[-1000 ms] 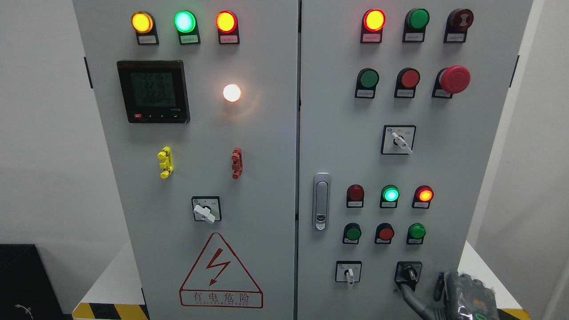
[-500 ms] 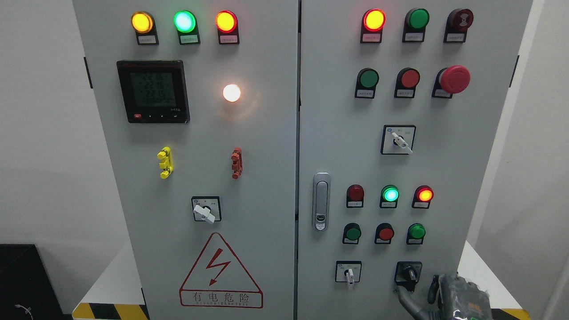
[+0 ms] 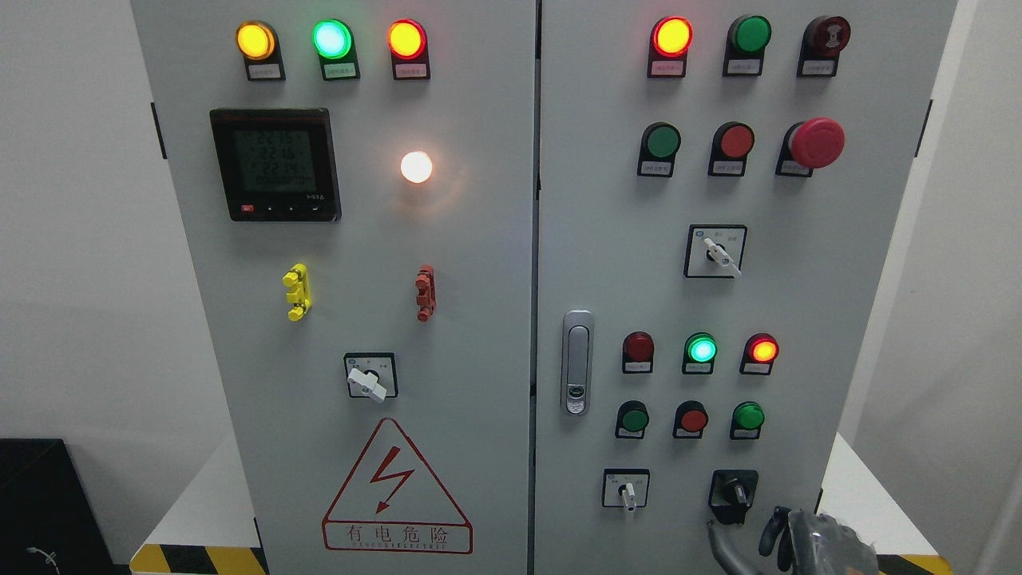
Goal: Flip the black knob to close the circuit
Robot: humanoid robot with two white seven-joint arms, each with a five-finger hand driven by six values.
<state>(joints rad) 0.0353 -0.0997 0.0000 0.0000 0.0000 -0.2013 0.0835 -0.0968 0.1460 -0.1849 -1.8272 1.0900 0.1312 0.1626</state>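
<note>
Now my right robot hand (image 3: 802, 539) sits lower than it did a second ago, sunk toward the bottom edge at about 5 o'clock in the head view. Its long grey finger (image 3: 722, 551), which a moment earlier reached up to the underside of the knob (image 3: 734, 493), has slid down and come clear; a gap of bare panel (image 3: 575, 239) shows between fingertip and knob. The fingers hang loosely curled and hold nothing. My left arm is out of the picture.

The knob stays on its square plate low on the right-hand door, at roughly 5 o'clock from the door latch (image 3: 576, 362) and just to the right of a small white-handled switch (image 3: 627, 489). Its black handle points down, tipped slightly toward 5 o'clock, and I can see no difference in its angle across the last second. The lamps above it read the same too: green lit (image 3: 701, 350), red lit (image 3: 763, 350) beside it, the leftmost red one (image 3: 639, 346) dark.

My reading is that this is either a release after the turn or a slipped contact. With the handle unchanged and no lamp switching, I cannot tell from here whether the circuit has closed. If it has not, the robot hand must rise again and catch the handle squarely before turning.
</note>
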